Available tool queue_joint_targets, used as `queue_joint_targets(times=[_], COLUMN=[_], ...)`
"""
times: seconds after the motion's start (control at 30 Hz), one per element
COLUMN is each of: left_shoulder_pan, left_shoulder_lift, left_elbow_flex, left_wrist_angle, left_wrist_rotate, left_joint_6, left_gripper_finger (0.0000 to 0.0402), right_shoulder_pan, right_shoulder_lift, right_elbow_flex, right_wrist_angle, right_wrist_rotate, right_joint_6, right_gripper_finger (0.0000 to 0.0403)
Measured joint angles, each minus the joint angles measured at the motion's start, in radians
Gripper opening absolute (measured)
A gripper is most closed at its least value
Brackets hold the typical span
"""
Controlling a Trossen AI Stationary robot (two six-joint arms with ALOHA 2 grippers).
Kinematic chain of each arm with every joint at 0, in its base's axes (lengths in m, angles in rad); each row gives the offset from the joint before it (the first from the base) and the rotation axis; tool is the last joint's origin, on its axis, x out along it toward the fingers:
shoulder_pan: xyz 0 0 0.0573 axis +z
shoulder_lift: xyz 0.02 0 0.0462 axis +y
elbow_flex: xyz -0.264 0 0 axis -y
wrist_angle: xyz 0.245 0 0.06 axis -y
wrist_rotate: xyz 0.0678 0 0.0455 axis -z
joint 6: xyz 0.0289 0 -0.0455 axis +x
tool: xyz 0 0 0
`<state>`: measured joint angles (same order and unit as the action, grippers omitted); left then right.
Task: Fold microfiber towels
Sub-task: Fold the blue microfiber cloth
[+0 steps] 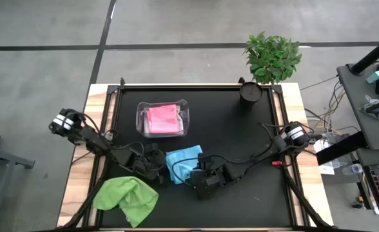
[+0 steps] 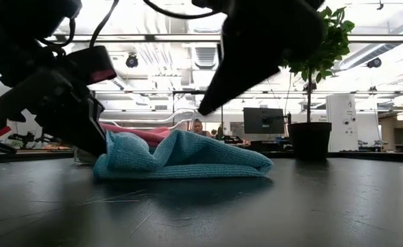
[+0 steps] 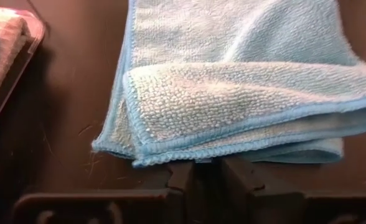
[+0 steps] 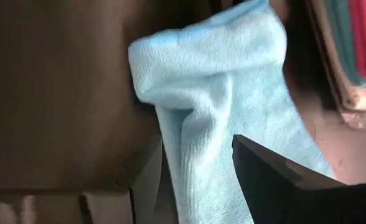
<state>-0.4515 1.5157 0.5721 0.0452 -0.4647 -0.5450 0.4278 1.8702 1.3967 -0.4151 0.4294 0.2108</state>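
A light blue towel (image 1: 183, 164) lies folded in several layers mid-table, flat on the black mat (image 2: 181, 158). My left gripper (image 1: 156, 169) is low at the towel's left end (image 2: 99, 147) and is shut on its edge. My right gripper (image 1: 198, 175) is open; in the low view its fingertip (image 2: 203, 111) hangs just above the towel, and in the right wrist view (image 4: 198, 180) the towel shows below and between its fingers. A lime green towel (image 1: 126, 198) lies crumpled at the near left. A pink towel (image 1: 162, 118) lies in the clear tub (image 1: 184, 109). My left gripper has the towel's bound edge (image 3: 198, 159), about midway along the side that faces the gripper, at the free ends of its two fingers. The fingers (image 3: 175, 177) slant steeply down from the table's left side. The towel lies slack on the mat.
The clear tub stands just beyond the blue towel. A dark pot with a green plant (image 1: 251, 91) stands at the far right corner. Bare black mat (image 1: 254, 148) lies to the right of the towel. Cables run across the mat to both arms.
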Motion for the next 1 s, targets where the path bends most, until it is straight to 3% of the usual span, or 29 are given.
queue_joint_targets(times=[0.23,0.47,0.8,1.0], left_shoulder_pan=[0.0,0.03,0.042,0.068], left_shoulder_lift=[-0.032,-0.031,-0.079,-0.117], left_elbow_flex=[-0.004,-0.004,0.006,0.003], left_wrist_angle=[-0.001,-0.001,0.0,-0.001], left_wrist_rotate=[0.091,0.087,0.116,0.125], left_joint_6=[-0.052,-0.101,-0.108,-0.201], left_gripper_finger=[0.013,0.021,0.0219,0.0219], right_shoulder_pan=[0.0,0.0,-0.001,-0.001], right_shoulder_lift=[0.0,0.0,0.0,0.0], right_elbow_flex=[-0.051,-0.082,-0.083,-0.084], right_wrist_angle=[0.031,0.091,0.095,0.111], right_wrist_rotate=[0.017,0.017,0.017,0.017], right_joint_6=[0.034,0.032,0.027,0.023], right_gripper_finger=[0.0187,0.0187,0.0187,0.0187])
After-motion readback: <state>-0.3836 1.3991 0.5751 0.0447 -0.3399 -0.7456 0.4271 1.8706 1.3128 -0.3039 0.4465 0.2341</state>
